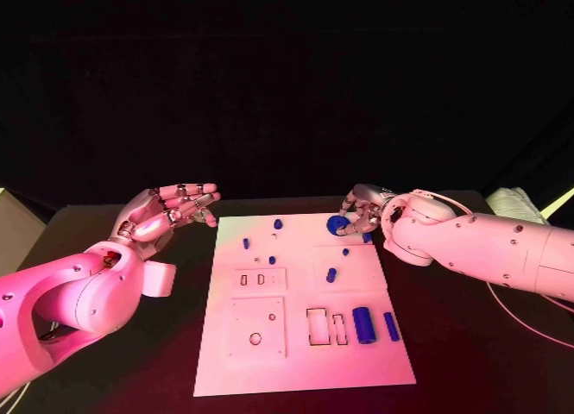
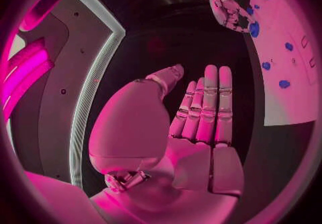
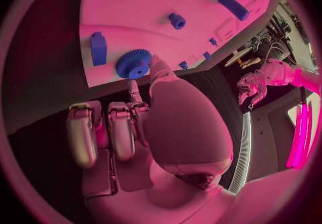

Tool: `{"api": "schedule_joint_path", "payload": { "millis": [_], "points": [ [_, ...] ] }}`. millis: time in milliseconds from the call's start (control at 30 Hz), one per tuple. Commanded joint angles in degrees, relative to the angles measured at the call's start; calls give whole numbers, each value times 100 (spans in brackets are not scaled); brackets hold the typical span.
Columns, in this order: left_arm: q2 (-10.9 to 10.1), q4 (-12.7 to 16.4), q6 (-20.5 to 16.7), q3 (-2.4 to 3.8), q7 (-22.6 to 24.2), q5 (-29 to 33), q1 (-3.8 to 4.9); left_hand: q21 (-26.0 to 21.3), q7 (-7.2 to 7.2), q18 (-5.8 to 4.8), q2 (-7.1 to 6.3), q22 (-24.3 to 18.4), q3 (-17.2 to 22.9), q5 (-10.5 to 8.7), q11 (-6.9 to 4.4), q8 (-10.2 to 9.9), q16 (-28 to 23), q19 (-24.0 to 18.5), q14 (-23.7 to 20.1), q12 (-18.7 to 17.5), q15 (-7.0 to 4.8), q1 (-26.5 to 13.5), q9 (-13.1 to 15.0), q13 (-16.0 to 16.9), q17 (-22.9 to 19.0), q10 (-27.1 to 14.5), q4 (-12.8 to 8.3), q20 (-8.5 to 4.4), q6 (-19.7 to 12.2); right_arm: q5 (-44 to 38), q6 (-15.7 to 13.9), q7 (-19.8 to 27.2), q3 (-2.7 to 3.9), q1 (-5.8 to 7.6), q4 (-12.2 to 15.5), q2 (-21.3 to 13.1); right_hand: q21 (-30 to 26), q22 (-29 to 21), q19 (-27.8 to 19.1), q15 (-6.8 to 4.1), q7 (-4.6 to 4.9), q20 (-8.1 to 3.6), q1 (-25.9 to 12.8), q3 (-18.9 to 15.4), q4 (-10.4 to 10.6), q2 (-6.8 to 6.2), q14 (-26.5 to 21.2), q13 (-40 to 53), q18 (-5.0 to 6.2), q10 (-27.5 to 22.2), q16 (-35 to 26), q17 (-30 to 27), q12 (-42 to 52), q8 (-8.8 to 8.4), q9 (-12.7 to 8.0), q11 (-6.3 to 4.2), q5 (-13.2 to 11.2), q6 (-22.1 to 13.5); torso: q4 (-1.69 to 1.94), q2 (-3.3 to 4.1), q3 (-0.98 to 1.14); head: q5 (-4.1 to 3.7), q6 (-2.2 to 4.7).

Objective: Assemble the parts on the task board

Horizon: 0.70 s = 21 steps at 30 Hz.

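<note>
The left hand (image 1: 168, 211) hovers above the black table (image 1: 137, 362), just off the left edge of the flat white task board (image 1: 299, 362). Its fingers are nearly straight and close together, and it holds nothing; the left wrist view shows them straight and side by side, empty.

On the board, small blue pegs (image 1: 272, 259) stand near the middle. Nearer the robot, a large blue cylinder (image 1: 364, 324) and a slim blue bar (image 1: 391, 326) lie beside rectangular slots.

At the far right corner, the right hand (image 1: 365, 210) pinches a round blue toothed gear (image 1: 339, 225) between thumb and fingertip. In the right wrist view the gear (image 3: 134, 63) sits at the board's edge beside a small blue block (image 3: 99, 48).

The step looks like seating the gear. To do it well, the hand should keep the gear level, centre its bore over its post, and lower straight without tilting.
</note>
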Motion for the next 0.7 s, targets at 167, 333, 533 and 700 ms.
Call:
{"api": "schedule_joint_path", "payload": {
  "millis": [167, 333, 533, 700],
  "points": [
    [-7, 9, 74, 4, 48, -20, 5, 32, 38, 67, 4, 14, 44, -30, 10, -29, 31, -45, -45, -11, 6, -48, -11, 1, 6, -29, 1, -6, 19, -48, 121, -31, 3, -42, -84, 19, 30, 1330, 509, 36, 0, 44, -1, 49, -10, 73, 595, 1227, -118, 379, 21, 1506, 25, 31, 6, -12, -28, 27, -2, 2, 8, -1, -25],
    [-10, 9, 75, 4, 46, -20, 5, 32, 38, 67, 4, 14, 44, -30, 10, -29, 31, -45, -45, -11, 6, -48, -11, 1, 6, -29, 1, -6, 19, 67, 85, -25, 3, -56, -114, 31, 22, 1322, 500, 44, 13, 50, 103, 296, -13, 186, 595, 1215, -115, 359, 21, 1506, 10, 24, -16, -4, 580, 24, 6, -5, 11, -10, -24],
    [-13, 9, 79, 4, 41, -20, 5, 46, 40, 66, 10, 24, 45, -31, 13, -35, 41, -57, -50, -16, 8, -59, -13, -1, 5, -45, 8, -3, 12, 232, 81, 18, 3, -60, -126, 53, 20, 1321, 496, 51, 20, 59, 66, 516, 1, 220, 595, 1219, -114, 358, 21, 1506, 8, 15, -42, 3, 338, 36, -3, -2, 12, -6, -22],
    [-12, 7, 93, 4, 20, -20, 5, 46, 40, 66, 10, 24, 45, -31, 13, -35, 41, -57, -50, -16, 8, -59, -13, -1, 5, -45, 8, -3, 12, 311, 99, 33, 3, -61, -118, 75, 17, 1319, 493, 55, 23, 65, -46, 591, 7, 191, 595, 1217, -113, 355, 21, 1506, 4, 7, -57, 7, 268, 39, -5, 0, 15, -9, -26]
  ]
}}
